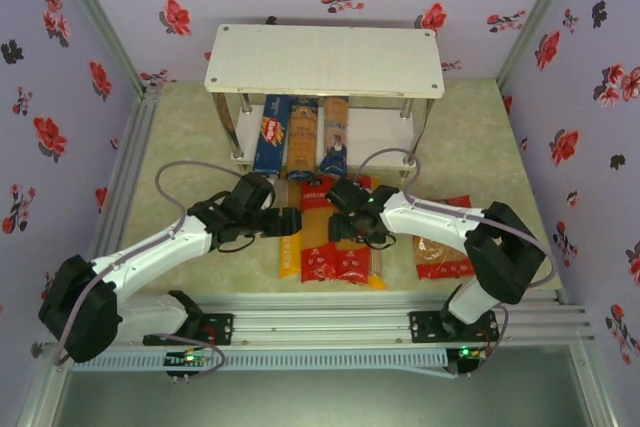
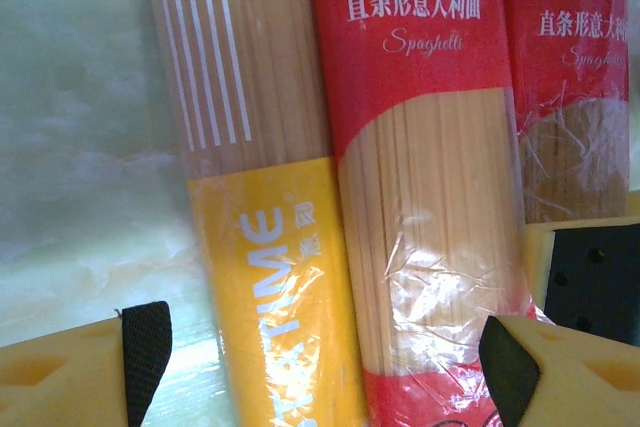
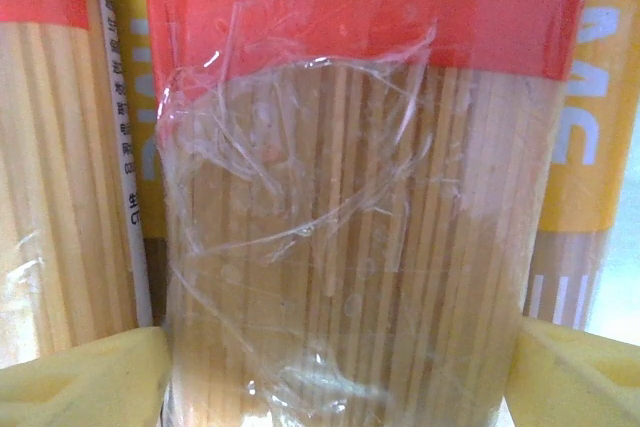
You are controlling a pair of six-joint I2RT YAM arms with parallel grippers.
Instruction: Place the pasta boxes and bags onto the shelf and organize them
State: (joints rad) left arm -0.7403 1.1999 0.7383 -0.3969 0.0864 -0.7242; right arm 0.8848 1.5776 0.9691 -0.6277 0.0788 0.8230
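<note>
Right gripper [image 3: 340, 372]: we log it closing on red spaghetti bag [image 3: 340, 197], long axis pointing at shelf [image 1: 323, 59]; left gripper [image 2: 328, 352] jaws apart.

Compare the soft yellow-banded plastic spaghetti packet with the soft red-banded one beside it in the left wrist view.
The yellow-banded packet carries a yellow label with white Latin letters running lengthwise; the red-banded packet a red one with white Chinese characters and "Spaghetti" across it. The yellow-banded packet has white stripes over its clear part; the red-banded packet's clear part is plain. Both show long straight pasta through clear film and lie side by side.
</note>
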